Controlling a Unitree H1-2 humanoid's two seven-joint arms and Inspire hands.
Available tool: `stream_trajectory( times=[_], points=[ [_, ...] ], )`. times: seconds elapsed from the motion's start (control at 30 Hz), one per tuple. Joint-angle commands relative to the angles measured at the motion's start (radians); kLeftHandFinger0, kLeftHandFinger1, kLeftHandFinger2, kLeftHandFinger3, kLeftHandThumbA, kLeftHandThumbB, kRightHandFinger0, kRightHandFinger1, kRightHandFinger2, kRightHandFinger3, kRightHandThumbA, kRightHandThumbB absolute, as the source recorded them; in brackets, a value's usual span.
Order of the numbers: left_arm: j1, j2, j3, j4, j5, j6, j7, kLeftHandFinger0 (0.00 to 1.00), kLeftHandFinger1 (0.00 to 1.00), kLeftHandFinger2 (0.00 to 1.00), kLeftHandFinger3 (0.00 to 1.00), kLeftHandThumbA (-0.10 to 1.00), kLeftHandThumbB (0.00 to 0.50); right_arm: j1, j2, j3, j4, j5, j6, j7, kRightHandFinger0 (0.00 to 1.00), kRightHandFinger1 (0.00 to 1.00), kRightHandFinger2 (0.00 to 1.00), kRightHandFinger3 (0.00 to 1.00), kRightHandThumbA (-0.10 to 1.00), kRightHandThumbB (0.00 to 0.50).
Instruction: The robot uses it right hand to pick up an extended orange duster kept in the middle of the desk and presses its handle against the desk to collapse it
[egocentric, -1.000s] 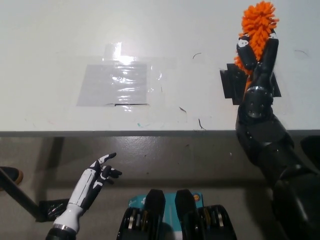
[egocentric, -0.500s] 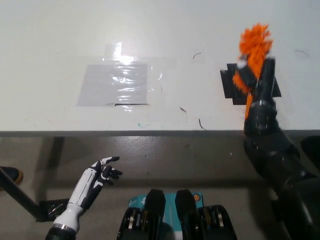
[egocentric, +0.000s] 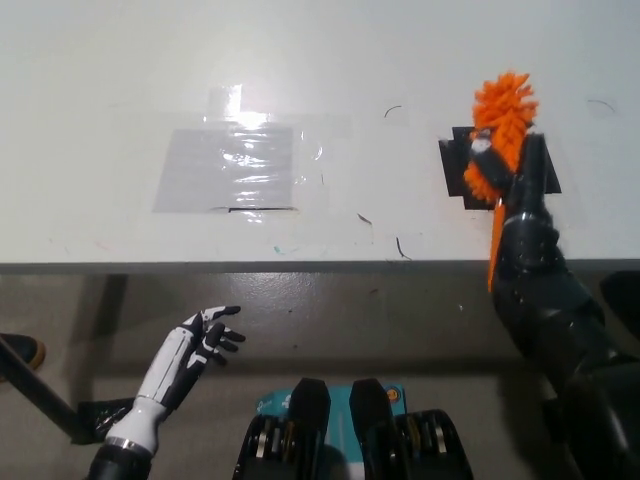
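1. The right hand (egocentric: 515, 175) is wrapped around the duster's fluffy orange head, fingers clamped on it. The duster is held at a low slant near the table's (egocentric: 380, 60) right front edge, over a black patch (egocentric: 455, 170) on the surface, not in the middle.

2. An orange strip of handle (egocentric: 495, 250) runs down beside the wrist toward the table edge. Its tip shows beside the arm, past the table's front edge.

3. Main risk: the handle tip is so near the front edge that a downward press may slide it off the lip. The duster would then drop instead of collapsing.

4. Second risk: the handle leans strongly. A push that is not in line with it may bend it or kick the tip sideways, and the sections may jam.

5. Third risk: the grip sits high, on the soft head. Under load the hand may slip down the shaft or crush the fibres without passing force to the handle.

6. The left hand (egocentric: 195, 345) rests below the table edge at lower left, fingers loosely spread, holding nothing, so it offers no backup.
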Motion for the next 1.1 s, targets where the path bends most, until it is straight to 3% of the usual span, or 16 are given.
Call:
stream_trajectory(
  times=[0.0,0.07,0.1,0.17,0.37,0.47,0.57,0.67,0.77,0.83,0.97,1.0,1.07],
  points=[
    [-0.023,0.022,-0.006,-0.015,0.01,-0.04,0.015,0.47,0.53,0.57,0.77,1.0,0.5,-0.119,-0.043,-0.062,-0.199,0.12,-0.025,0.169,0.01,0.17,0.51,0.56,-0.1,0.068],
    [-0.024,0.025,-0.01,-0.014,0.014,-0.04,0.017,0.47,0.54,0.58,0.77,1.0,0.5,-0.13,-0.05,-0.072,-0.331,0.151,-0.025,0.198,0.01,0.19,0.46,0.53,-0.1,0.081],
    [-0.025,0.025,-0.01,-0.012,0.01,-0.04,0.014,0.48,0.54,0.58,0.77,1.0,0.5,-0.128,-0.052,-0.07,-0.413,0.166,-0.005,0.201,0.0,0.21,0.46,0.45,-0.1,0.078],
    [-0.026,0.026,-0.012,-0.013,0.01,-0.04,0.013,0.48,0.53,0.57,0.78,1.0,0.5,-0.116,-0.052,-0.072,-0.547,0.196,0.051,0.212,0.0,0.24,0.48,0.43,-0.1,0.09],
    [-0.024,0.028,-0.014,-0.014,0.013,-0.04,0.014,0.47,0.53,0.55,0.77,1.0,0.5,-0.12,-0.083,-0.072,-0.841,0.316,0.177,0.285,0.03,0.26,0.5,0.53,-0.1,0.133],
    [-0.019,0.031,-0.018,-0.018,0.019,-0.04,0.017,0.47,0.52,0.54,0.77,1.0,0.5,-0.125,-0.094,-0.074,-0.913,0.353,0.211,0.3,0.0,0.21,0.47,0.53,-0.1,0.101],
    [-0.016,0.034,-0.018,-0.022,0.02,-0.04,0.019,0.49,0.52,0.53,0.76,1.0,0.5,-0.131,-0.1,-0.064,-0.935,0.307,0.179,0.277,0.01,0.22,0.48,0.53,-0.1,0.112],
    [0.005,0.035,-0.027,-0.029,0.033,-0.04,0.034,0.47,0.51,0.52,0.75,1.0,0.5,-0.109,-0.083,-0.051,-0.936,0.242,0.107,0.243,0.03,0.23,0.51,0.57,-0.1,0.078],
    [0.008,0.037,-0.031,-0.03,0.033,-0.04,0.038,0.47,0.51,0.51,0.75,1.0,0.5,-0.103,-0.078,-0.049,-0.942,0.242,0.102,0.242,0.02,0.24,0.52,0.6,-0.1,0.078],
    [0.067,0.046,-0.032,-0.06,0.033,-0.04,0.045,0.45,0.51,0.51,0.75,1.0,0.5,-0.05,-0.026,-0.008,-0.909,0.065,0.002,0.149,0.01,0.23,0.51,0.59,-0.1,0.072],
    [0.07,0.048,-0.035,-0.063,0.032,-0.04,0.048,0.45,0.51,0.51,0.75,1.0,0.5,-0.049,-0.023,-0.006,-0.906,0.052,-0.003,0.141,0.0,0.22,0.5,0.59,-0.1,0.072],
    [0.076,0.045,-0.034,-0.058,0.02,-0.04,0.052,0.42,0.49,0.51,0.74,1.0,0.5,-0.093,-0.049,0.082,-0.739,-0.116,0.027,0.091,0.0,0.17,0.43,0.51,-0.1,0.071],
    [0.079,0.038,-0.034,-0.056,0.017,-0.04,0.053,0.42,0.5,0.49,0.73,1.0,0.5,-0.146,-0.096,0.166,-0.587,-0.232,0.017,0.061,0.0,0.07,0.32,0.27,-0.1,0.077]
  ],
)
